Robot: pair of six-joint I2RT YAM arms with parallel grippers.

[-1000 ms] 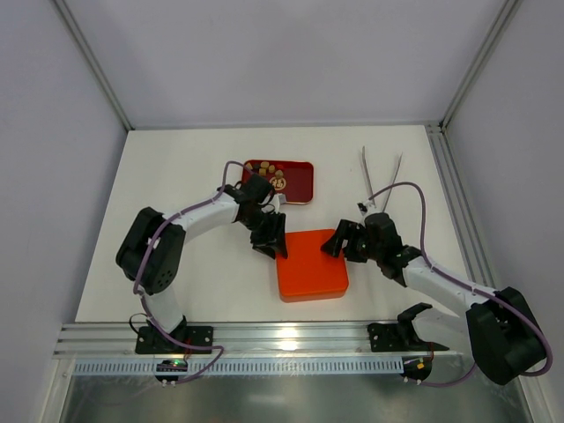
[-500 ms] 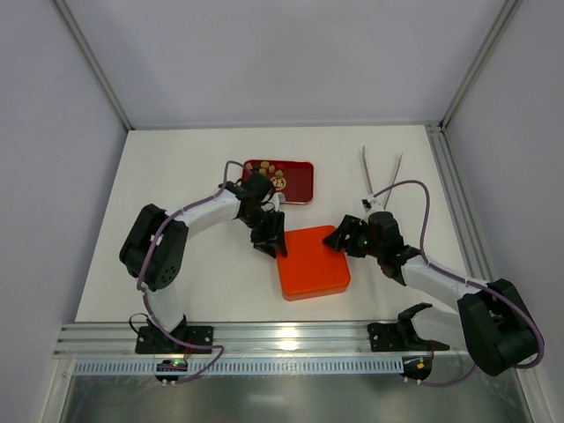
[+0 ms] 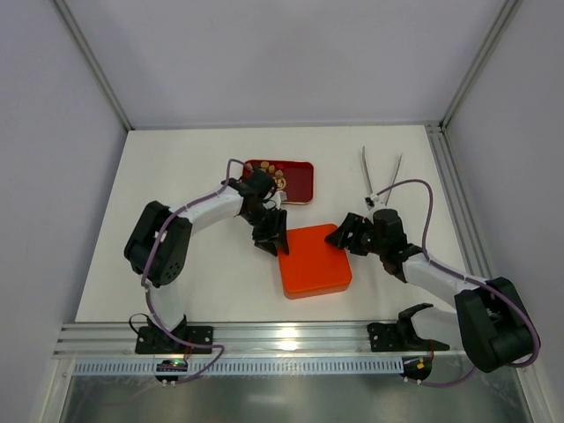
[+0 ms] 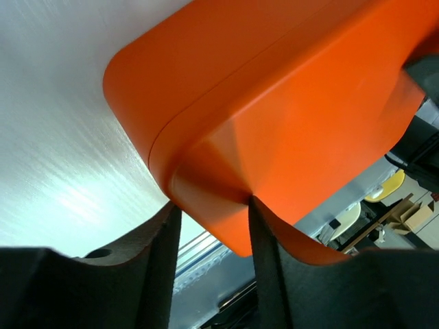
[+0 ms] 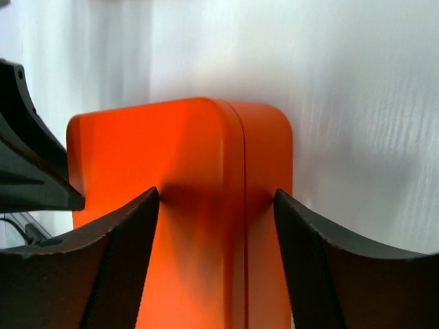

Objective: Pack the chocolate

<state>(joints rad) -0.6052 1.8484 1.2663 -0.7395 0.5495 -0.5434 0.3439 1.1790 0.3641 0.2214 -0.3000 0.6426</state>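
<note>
Box (image 3: 314,262), orange, lid on, turned slightly and shifted rightward in frame within last second. Left claw (image 3: 271,240) and right claw (image 3: 345,236) clamped on opposite corners. Chocolate (image 3: 271,176) seen in red tray (image 3: 300,181), upper centre; none judged packed.

Left arm (image 3: 204,210) rises from its near-left base, elbow folded at the left, forearm running right toward mid-table, wrist bent down. Left gripper (image 3: 271,236) points down and right, jaws narrowly spread, clamped across the left corner of the orange box (image 3: 315,264); the left wrist view shows both fingers (image 4: 158,264) touching it. Right arm (image 3: 434,276) has its elbow low at the far right, forearm slanting up-left. Right gripper (image 3: 345,236) points left, jaws spread wide, both fingers (image 5: 120,240) pressed against opposite sides of the box's right corner. The grippers face each other across the box.
</note>
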